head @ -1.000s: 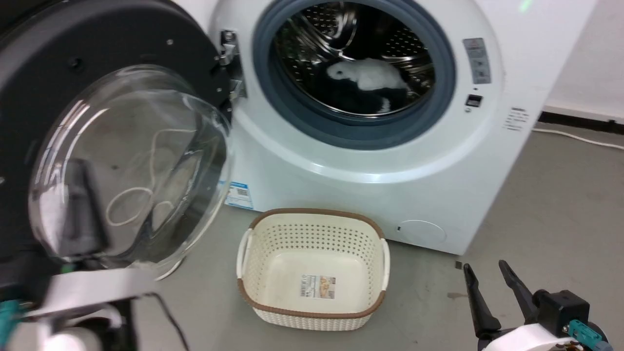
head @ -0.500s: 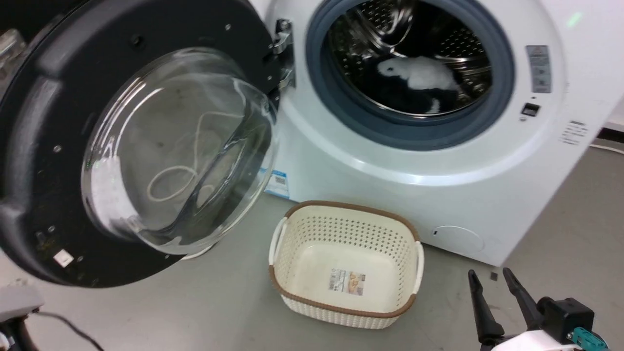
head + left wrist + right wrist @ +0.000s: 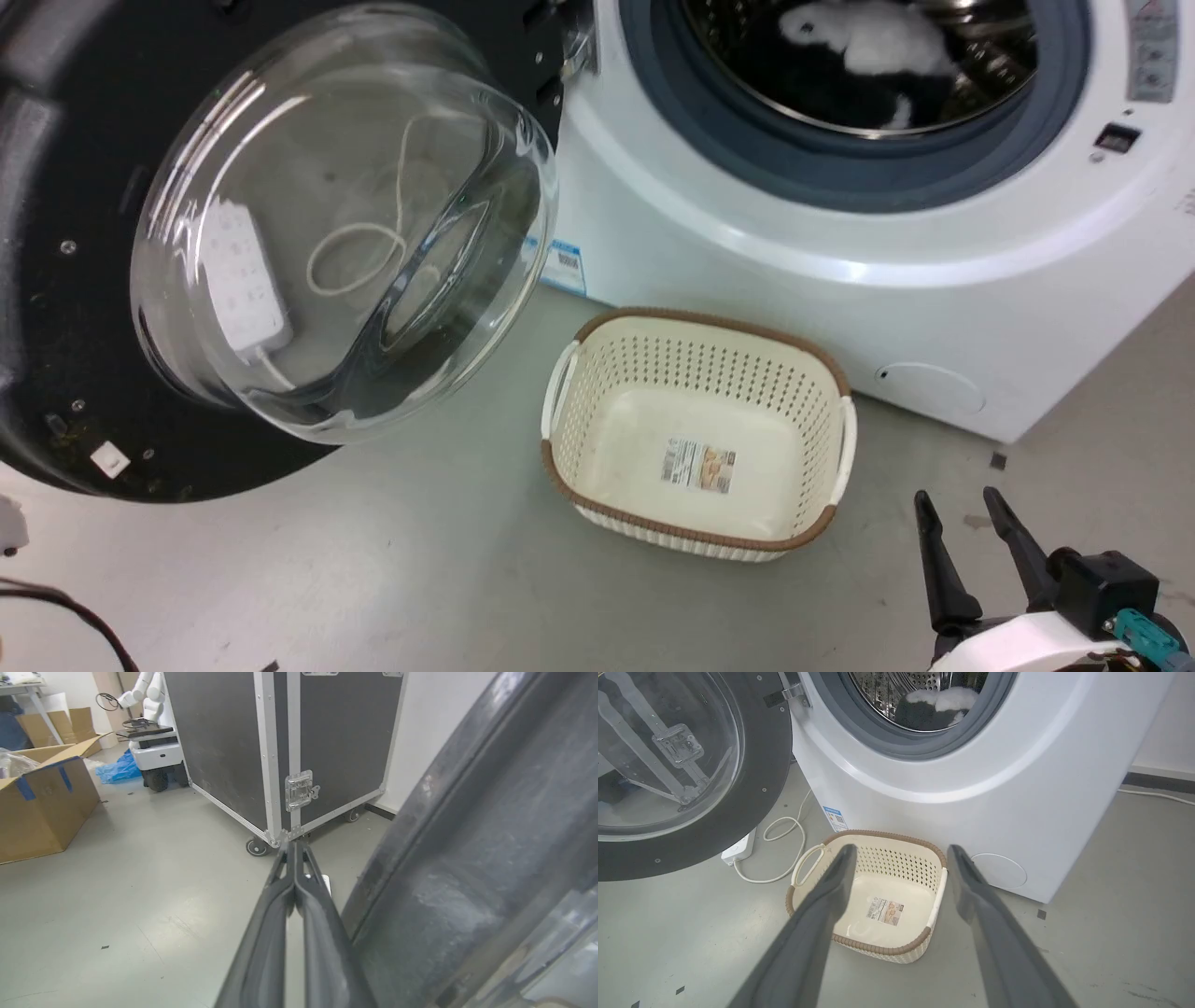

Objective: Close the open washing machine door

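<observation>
Left gripper [image 3: 294,843] beside washing machine door [image 3: 472,858]

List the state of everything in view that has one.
door, open, swung wide to the washer's left
washer, drum open to view, loaded with laundry
basket, upright on the floor, empty
left gripper, shut, holding nothing, beside the door's outer face
right gripper, open, holding nothing
</observation>
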`<state>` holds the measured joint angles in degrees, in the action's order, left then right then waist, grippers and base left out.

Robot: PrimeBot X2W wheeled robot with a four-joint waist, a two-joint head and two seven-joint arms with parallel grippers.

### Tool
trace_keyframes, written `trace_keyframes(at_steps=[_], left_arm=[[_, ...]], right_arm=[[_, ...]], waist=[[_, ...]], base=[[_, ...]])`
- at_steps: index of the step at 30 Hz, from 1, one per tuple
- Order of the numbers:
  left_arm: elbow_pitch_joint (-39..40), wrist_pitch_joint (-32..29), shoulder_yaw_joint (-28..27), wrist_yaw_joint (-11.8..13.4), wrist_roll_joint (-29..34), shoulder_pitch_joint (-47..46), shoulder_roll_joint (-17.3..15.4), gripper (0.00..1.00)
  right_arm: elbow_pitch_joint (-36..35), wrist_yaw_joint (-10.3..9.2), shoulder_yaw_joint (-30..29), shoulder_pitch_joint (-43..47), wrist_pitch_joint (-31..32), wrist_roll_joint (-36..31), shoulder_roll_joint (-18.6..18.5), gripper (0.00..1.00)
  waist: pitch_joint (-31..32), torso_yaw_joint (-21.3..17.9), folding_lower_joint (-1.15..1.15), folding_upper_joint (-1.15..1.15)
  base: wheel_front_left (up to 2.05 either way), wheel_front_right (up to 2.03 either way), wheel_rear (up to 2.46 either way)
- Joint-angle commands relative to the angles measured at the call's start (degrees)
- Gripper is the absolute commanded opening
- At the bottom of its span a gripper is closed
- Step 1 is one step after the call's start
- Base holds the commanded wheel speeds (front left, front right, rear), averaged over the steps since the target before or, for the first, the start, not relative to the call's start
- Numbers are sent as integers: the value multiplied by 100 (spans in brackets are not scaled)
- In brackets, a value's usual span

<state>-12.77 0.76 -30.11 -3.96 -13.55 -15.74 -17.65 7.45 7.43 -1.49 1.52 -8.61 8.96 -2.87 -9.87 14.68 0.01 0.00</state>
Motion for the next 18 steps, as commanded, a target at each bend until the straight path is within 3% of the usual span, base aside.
trace_keyframes(at_steps=[1,6,18], left_arm=[[-158,-101,31,-74,-91,-144,-153,0],[-497,-668,414,-170,-489,-229,-499,0],[368,-2037,2450,-246,-2950,581,-1445,0]], right_arm=[[-41,4,-10,-63,11,-23,0,100],[-70,4,-24,-63,19,12,0,100],[230,5,-21,13,-214,274,0,100]], waist=[[-108,51,-1,0],[-157,143,-1,0],[193,714,-1,0]], base=[[0,0,0],[0,0,0],[0,0,0]])
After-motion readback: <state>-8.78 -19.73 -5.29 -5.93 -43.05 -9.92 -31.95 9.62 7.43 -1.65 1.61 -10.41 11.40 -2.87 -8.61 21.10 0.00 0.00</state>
